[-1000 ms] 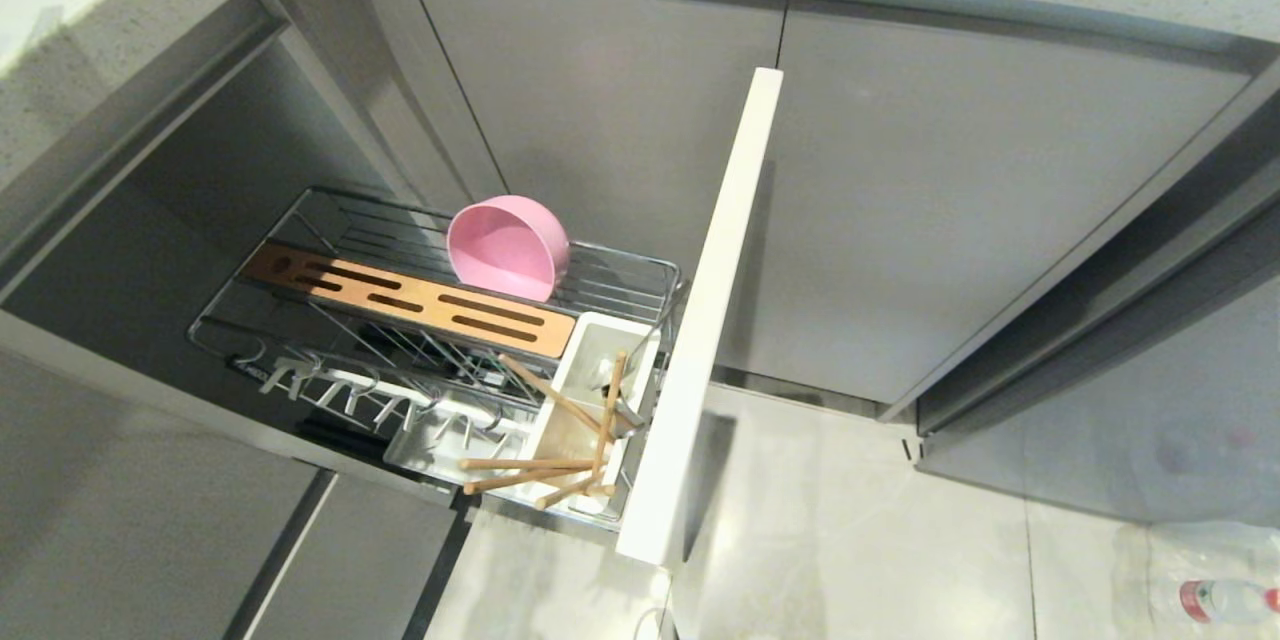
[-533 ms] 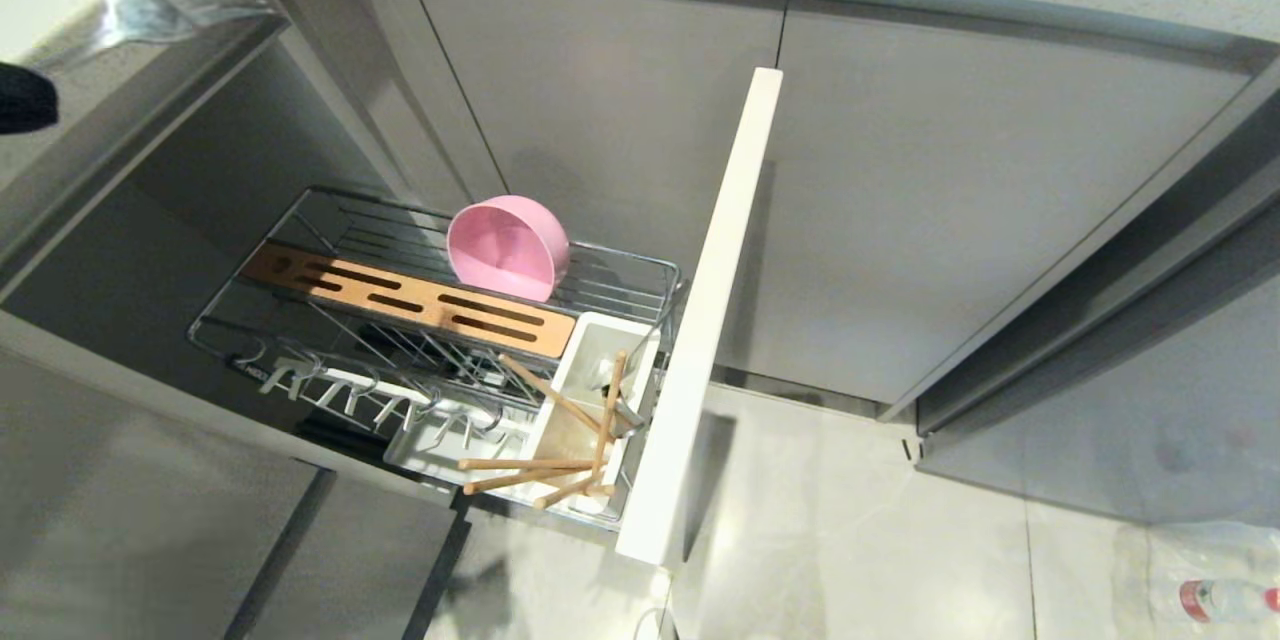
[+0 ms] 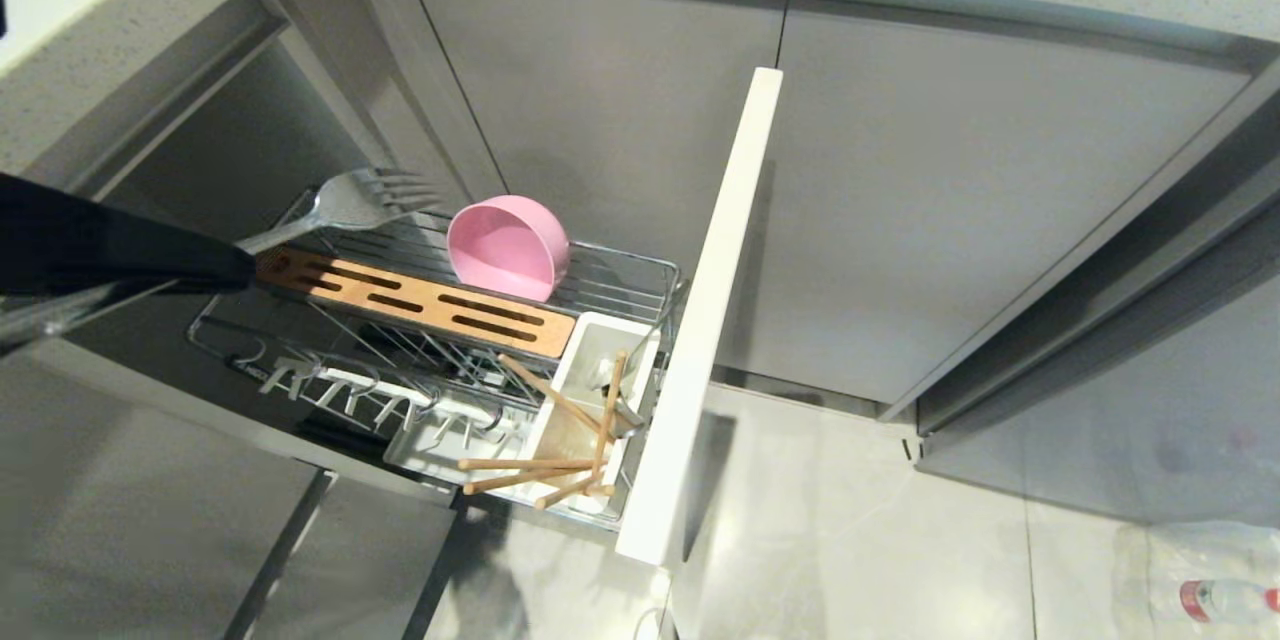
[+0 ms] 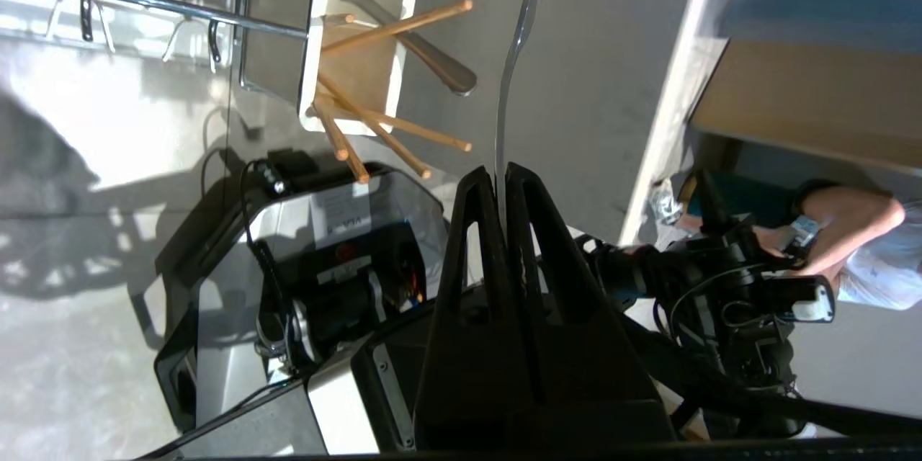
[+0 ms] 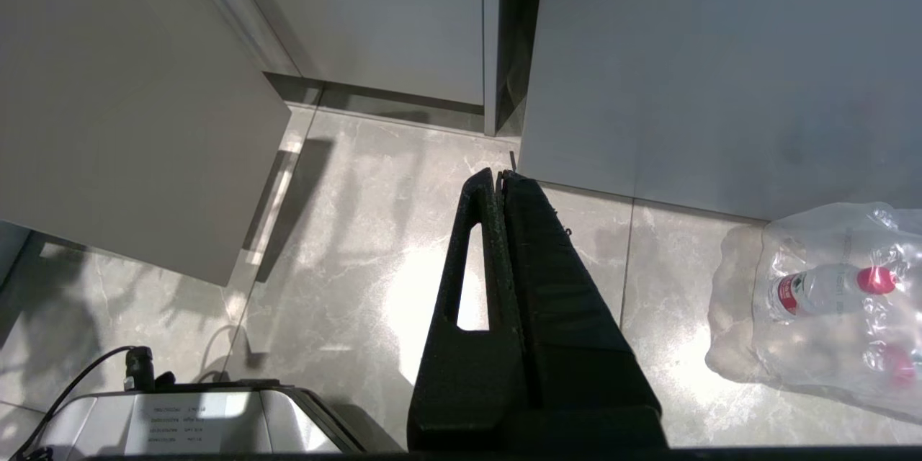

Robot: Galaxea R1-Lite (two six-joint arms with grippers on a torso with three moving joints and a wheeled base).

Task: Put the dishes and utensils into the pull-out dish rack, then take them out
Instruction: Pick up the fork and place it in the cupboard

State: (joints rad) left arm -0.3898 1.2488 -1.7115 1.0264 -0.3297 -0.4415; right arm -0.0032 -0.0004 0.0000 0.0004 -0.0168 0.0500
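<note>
At about seven o'clock in the head view, the wooden chopsticks [image 3: 535,475] are leaning crossed in the white utensil caddy [image 3: 590,400], their ends sticking out over the caddy's near end. The caddy is sitting in the near corner of the pull-out dish rack [image 3: 300,360], just beside the narrow white cabinet front [image 3: 705,320]. In the left wrist view a silver handle is also poking out of that caddy, though what it belongs to cannot be told.

At nine o'clock the left tool [image 4: 500,176] is reaching in from the picture's edge, its fingers pinched closed on the handle of the fork [image 3: 345,205]. The fork is hanging over the far left end of the rack, tines pointing toward the pink bowl [image 3: 508,248].

The bowl is resting tilted on its side on the wire basket, behind the slotted wooden strip [image 3: 410,300], just left of the centre of the head view.

The right tool [image 5: 500,176] is hanging closed and empty over the floor, with a pack of bottles [image 5: 821,295] lying nearby.
</note>
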